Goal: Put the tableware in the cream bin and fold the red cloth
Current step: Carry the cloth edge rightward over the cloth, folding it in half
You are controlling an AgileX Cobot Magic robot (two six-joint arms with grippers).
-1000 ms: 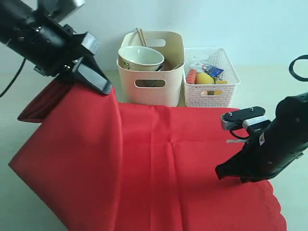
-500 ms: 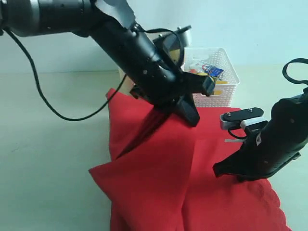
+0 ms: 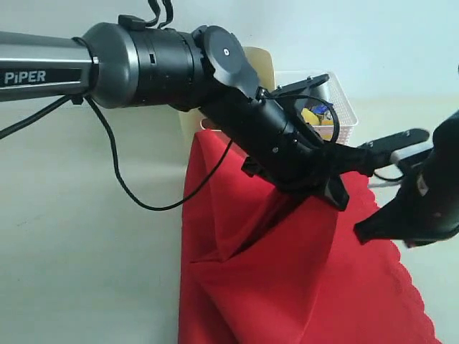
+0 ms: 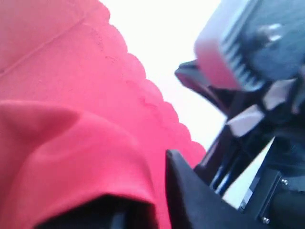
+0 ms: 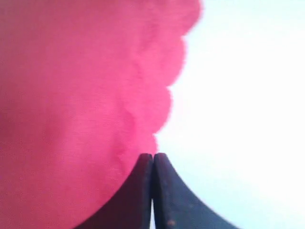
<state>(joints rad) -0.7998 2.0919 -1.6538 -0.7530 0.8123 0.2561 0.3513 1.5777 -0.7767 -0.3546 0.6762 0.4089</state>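
Red cloth (image 3: 287, 287) peaks at left gripper (image 3: 336, 192), mid-fold; grip unclear. Right gripper (image 5: 153, 160) closed, tips at scalloped edge, likely anchoring.

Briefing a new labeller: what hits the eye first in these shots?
The red cloth fills the lower right of the exterior view, pulled up into a bunched peak near the middle. The big black left arm reaches across from the left, the left tool at that peak, hiding most of the cream bin. The right tool sits shut at the cloth's scalloped edge on the right.
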